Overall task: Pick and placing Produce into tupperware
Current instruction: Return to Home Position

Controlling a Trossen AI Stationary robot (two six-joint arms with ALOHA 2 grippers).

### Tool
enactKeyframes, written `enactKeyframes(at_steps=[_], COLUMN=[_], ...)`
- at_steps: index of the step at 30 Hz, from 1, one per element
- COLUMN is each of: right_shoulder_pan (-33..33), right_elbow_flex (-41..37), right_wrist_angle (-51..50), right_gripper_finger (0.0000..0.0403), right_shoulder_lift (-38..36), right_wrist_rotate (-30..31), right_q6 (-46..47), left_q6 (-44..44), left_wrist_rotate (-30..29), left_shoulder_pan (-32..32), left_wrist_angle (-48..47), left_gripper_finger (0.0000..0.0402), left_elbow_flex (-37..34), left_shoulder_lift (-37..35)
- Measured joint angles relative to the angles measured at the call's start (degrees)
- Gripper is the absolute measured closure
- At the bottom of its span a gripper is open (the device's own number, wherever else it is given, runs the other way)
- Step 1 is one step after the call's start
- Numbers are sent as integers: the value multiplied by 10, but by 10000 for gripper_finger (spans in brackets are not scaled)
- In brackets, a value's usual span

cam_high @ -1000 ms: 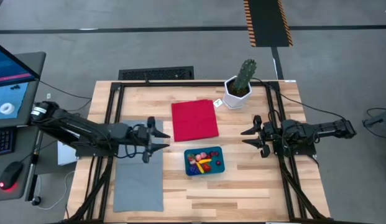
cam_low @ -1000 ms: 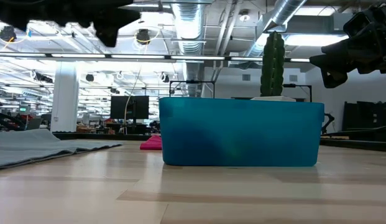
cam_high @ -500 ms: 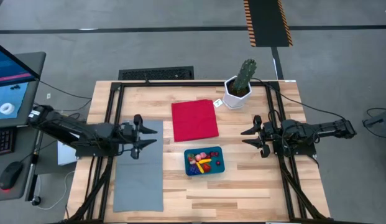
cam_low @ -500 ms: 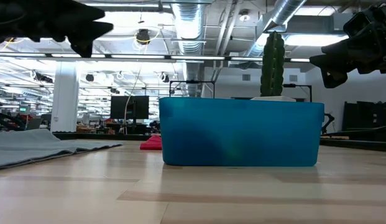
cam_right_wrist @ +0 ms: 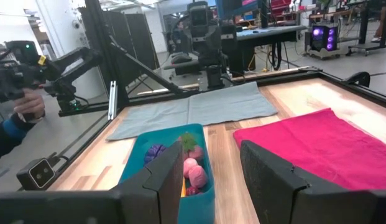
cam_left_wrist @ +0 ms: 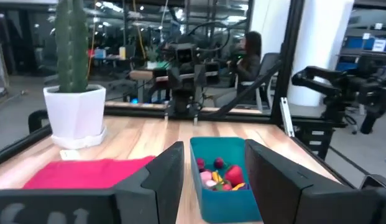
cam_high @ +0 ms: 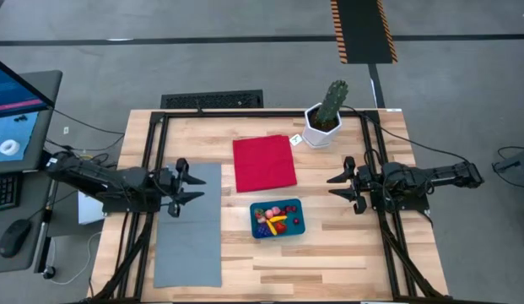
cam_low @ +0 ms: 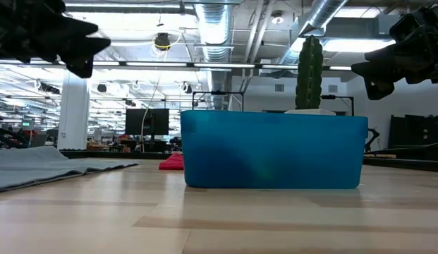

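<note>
Across the table (cam_low: 99,219), the tupperware (cam_low: 274,150) wall hides the produce (cam_high: 277,218).

From above, the produce (cam_high: 276,217) pieces are small but can be told apart, and the monitor (cam_high: 17,93) is cut by the edge. In the low view the tub (cam_low: 274,149) wall hides the produce wholly and most of the cactus (cam_low: 309,70) pot.

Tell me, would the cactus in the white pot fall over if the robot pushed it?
Probably, if pushed up high: the cactus stands tall above its white pot, so it looks top-heavy. A low push on the pot would more likely slide it, because the pot sits wide and flat on the wooden table. Its weight I cannot judge.
</note>
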Motion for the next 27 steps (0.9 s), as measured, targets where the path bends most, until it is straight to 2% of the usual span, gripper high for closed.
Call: enactKeyframes(at_steps=[6,10,12,17,20,27], right_shoulder_pan=[0,0,0,0,0,0], right_elbow_flex=[0,0,0,0,0,0], right_wrist_angle=[0,0,0,0,0,0], right_gripper_finger=[221,221,221,221,221,221], right_shoulder_lift=[0,0,0,0,0,0], right_wrist_rotate=[0,0,0,0,0,0], right_q6=[0,0,0,0,0,0], left_q6=[41,50,41,36,50,56], left_wrist_rotate=[11,-61,-95,-99,-105,-156], left_shoulder_pan=[0,0,0,0,0,1], left_wrist_angle=[-28,-111,-131,-149,-127,-144], left_gripper_finger=[244,244,244,244,244,244], left_elbow_flex=[0,-1,-1,-1,-1,-1], left_shoulder_lift=[-81,-152,-154,-154,-154,-152])
